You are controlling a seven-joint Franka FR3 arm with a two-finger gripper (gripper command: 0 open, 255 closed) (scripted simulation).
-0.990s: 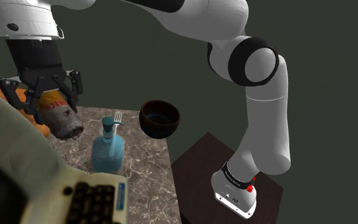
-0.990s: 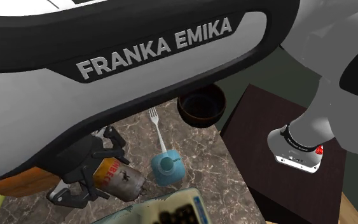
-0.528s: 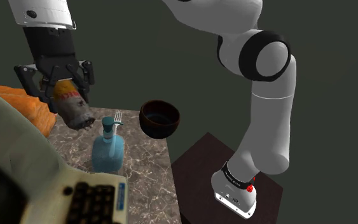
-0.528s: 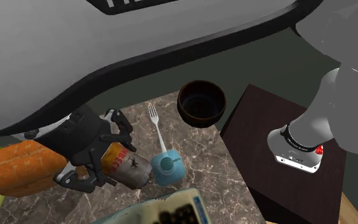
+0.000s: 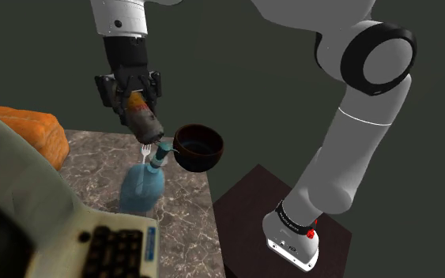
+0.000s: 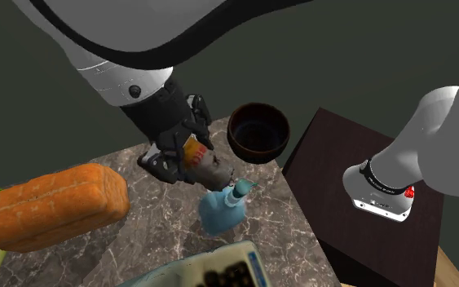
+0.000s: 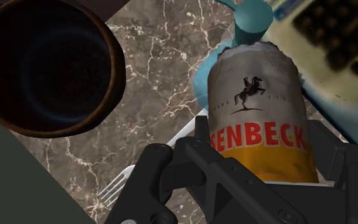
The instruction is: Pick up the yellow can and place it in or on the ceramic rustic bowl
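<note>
The jaws are closed on the yellow-banded can (image 5: 143, 118), holding it tilted above the marbled desk (image 5: 94, 166); in the shoulder view the dark bowl (image 5: 199, 164) lies at its four o'clock, apparently just beside it.

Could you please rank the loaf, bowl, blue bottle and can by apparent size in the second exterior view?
Largest: the orange loaf. Next, the dark bowl and blue bottle look about alike, so I won't rank them. Smallest: the can, though partly hidden.
</note>
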